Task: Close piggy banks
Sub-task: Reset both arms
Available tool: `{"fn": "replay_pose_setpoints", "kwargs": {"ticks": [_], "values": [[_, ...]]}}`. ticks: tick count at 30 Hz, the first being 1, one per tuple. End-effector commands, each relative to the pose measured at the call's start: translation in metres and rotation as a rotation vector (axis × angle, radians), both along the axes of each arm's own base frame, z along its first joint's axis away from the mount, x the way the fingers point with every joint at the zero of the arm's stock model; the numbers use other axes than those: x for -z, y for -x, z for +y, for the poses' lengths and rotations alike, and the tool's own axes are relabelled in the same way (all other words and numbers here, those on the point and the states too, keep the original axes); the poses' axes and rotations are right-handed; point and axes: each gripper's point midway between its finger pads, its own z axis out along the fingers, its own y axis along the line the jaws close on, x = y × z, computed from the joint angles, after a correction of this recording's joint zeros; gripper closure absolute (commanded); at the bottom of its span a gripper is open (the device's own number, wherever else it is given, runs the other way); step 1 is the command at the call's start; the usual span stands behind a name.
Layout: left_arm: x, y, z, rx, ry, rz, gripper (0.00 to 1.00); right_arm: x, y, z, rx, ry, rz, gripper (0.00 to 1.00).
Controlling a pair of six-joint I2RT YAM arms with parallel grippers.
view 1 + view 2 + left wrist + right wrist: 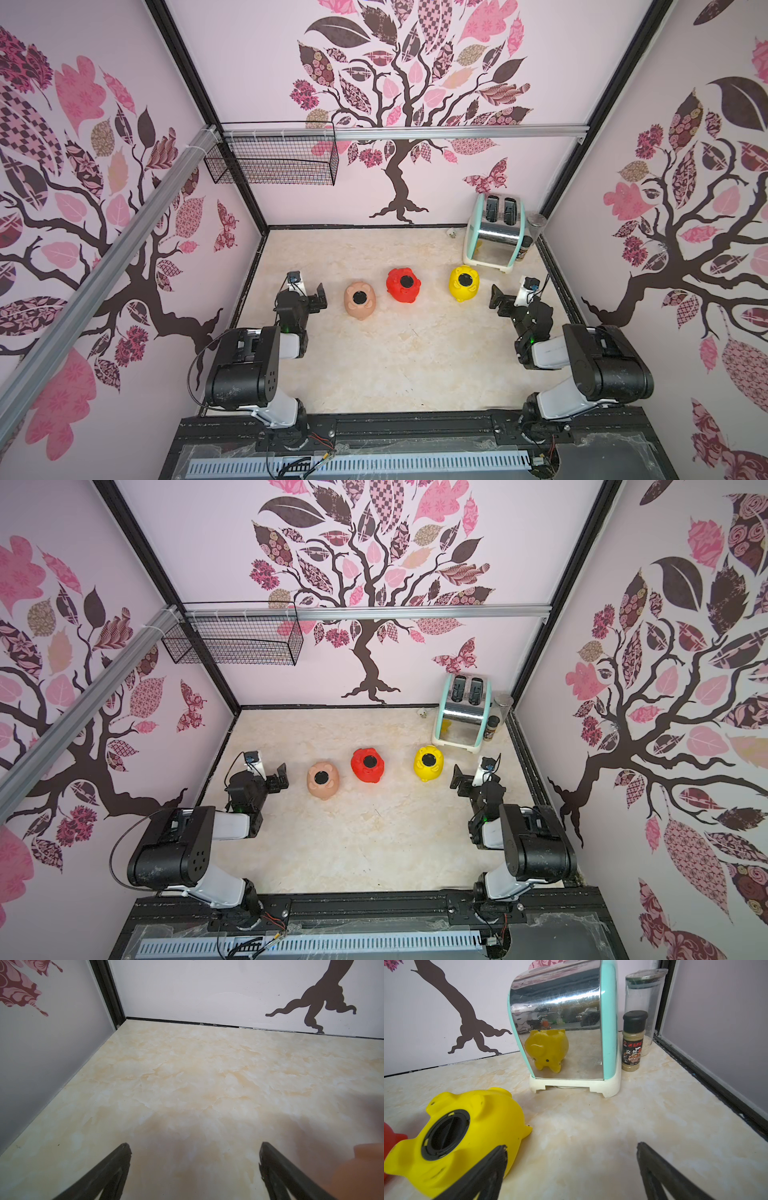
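Since all three banks lie belly-up on the table with a dark disc in each belly hole, the step in hand looks to me like a last check of seating and a clean pull-away, not a new insertion.

Toaster: well ahead of the right hand, beyond the yellow piggy bank. Keep clear of it.

Peach-pink piggy bank: just off the fingertips of the left hand, apart from them.

Red piggy bank: between the other two, well apart from both hands.

Yellow piggy bank: just off the right hand's fingertips. In the right wrist view one finger crosses in front of it; I cannot tell if they touch.

Both hands are wide, with nothing between the fingers in either wrist view.

Black plug in the yellow bank: looks sunk level inside its ring. Whether it is locked, I cannot tell.

Advice: if a plug sits proud, press straight down on its centre while the other hand steadies the shell, since the glossy round body will likely roll. Otherwise back each hand straight away from its pig, with no sideways sweep.
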Motion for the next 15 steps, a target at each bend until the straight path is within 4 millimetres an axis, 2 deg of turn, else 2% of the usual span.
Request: {"fn": "replay_pose_setpoints", "kwargs": {"ticks": [1, 15], "values": [[-0.0020, -0.0003, 0.0004, -0.005, -0.019, 0.000, 0.02, -0.0049, -0.0032, 0.0021, -0.006, 0.012, -0.009, 0.00], [-0.0013, -0.0007, -0.0004, 0.000, -0.012, 0.010, 0.02, -0.0044, -0.0036, 0.0028, -0.007, 0.012, -0.006, 0.00]]}}
